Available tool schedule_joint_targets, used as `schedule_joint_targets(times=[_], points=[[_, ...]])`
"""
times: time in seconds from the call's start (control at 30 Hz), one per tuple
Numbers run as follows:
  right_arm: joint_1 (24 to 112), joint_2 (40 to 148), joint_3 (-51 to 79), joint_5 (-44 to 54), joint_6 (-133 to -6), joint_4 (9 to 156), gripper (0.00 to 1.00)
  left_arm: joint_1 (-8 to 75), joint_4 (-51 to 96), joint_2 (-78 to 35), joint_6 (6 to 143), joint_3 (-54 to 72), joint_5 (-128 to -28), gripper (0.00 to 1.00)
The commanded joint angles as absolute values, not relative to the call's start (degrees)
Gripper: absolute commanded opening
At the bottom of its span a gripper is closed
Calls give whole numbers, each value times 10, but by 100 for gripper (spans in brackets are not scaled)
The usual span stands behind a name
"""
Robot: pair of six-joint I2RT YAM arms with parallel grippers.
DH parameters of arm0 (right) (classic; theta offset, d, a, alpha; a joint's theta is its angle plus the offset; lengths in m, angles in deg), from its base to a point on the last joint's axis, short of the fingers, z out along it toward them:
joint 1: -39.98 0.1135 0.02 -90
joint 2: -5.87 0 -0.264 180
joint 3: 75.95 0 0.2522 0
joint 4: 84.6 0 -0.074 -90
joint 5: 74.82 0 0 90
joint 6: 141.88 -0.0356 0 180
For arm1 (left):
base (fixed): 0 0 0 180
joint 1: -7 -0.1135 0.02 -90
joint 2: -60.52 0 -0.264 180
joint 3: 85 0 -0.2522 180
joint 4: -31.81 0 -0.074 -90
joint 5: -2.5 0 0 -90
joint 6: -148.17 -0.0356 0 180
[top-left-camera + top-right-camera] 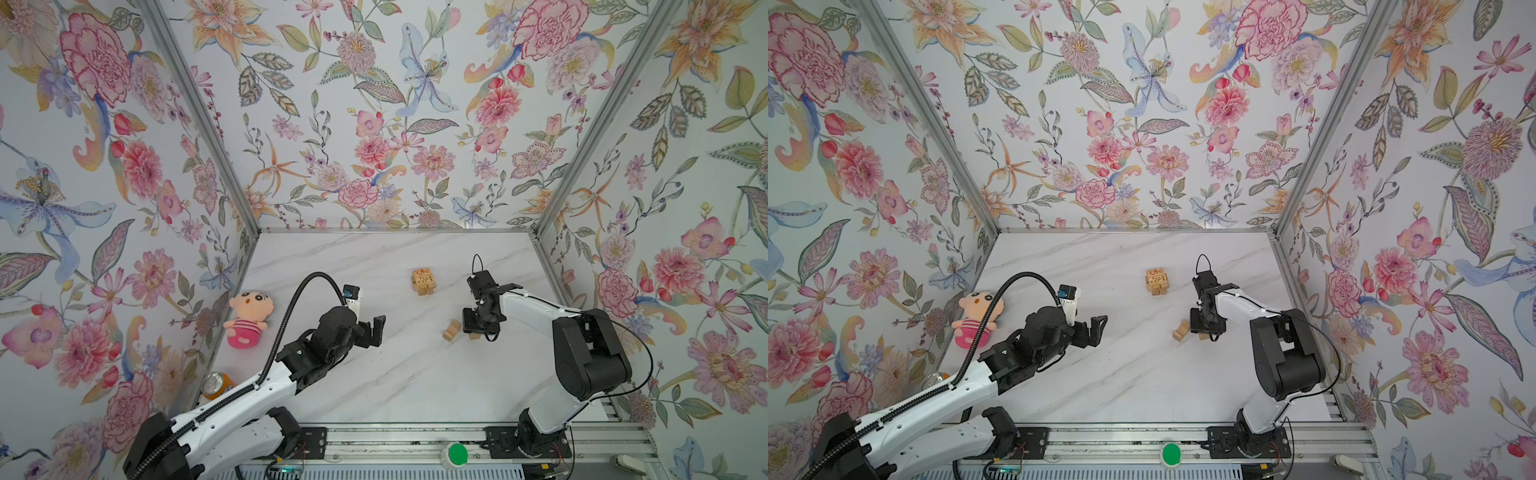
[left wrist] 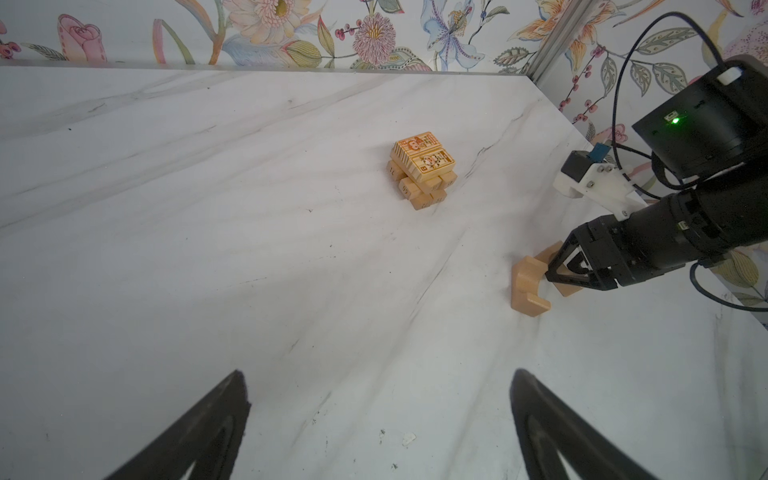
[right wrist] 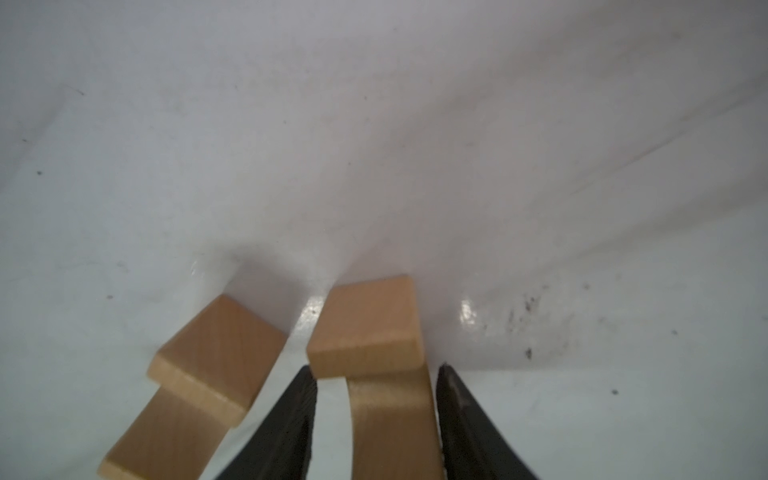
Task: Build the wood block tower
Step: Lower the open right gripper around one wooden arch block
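The tower [image 1: 424, 281] [image 1: 1158, 281] [image 2: 423, 170] is a small crisscrossed stack of tan bars at the table's middle back, with two printed bars on top. Two loose wood blocks lie in front of it to the right. One notched wood block [image 1: 451, 330] [image 2: 528, 286] [image 3: 208, 374] lies free. Around the other wood block [image 3: 382, 332], which rests on the table, my right gripper [image 1: 478, 333] [image 3: 376, 368] is part open, a finger on each side. My left gripper [image 1: 374, 330] [image 2: 378, 374] hovers open and empty, left of the loose blocks.
A pink plush doll [image 1: 247, 318] lies at the left wall and an orange can [image 1: 216, 384] stands nearer the front left corner. A green button [image 1: 457, 454] sits on the front rail. Flowered walls enclose three sides.
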State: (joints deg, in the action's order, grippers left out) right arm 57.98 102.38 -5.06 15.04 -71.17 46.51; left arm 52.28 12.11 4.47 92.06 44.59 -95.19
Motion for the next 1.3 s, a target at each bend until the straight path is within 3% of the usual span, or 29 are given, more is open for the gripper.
schedule_joint_targets(times=[0.0, 0.73, 0.8, 0.9, 1.27], points=[[585, 1036, -51, 171, -716, 449, 49, 517, 116, 57, 909, 434, -940, 99], [605, 1052, -33, 213, -718, 426, 43, 517, 116, 61, 902, 435, -940, 99], [604, 1052, -32, 213, -718, 422, 44, 516, 116, 60, 901, 435, -940, 99], [609, 1047, -32, 217, -720, 418, 54, 517, 117, 60, 900, 436, -940, 99], [625, 981, -30, 218, -729, 386, 57, 517, 120, 70, 902, 447, -940, 99]])
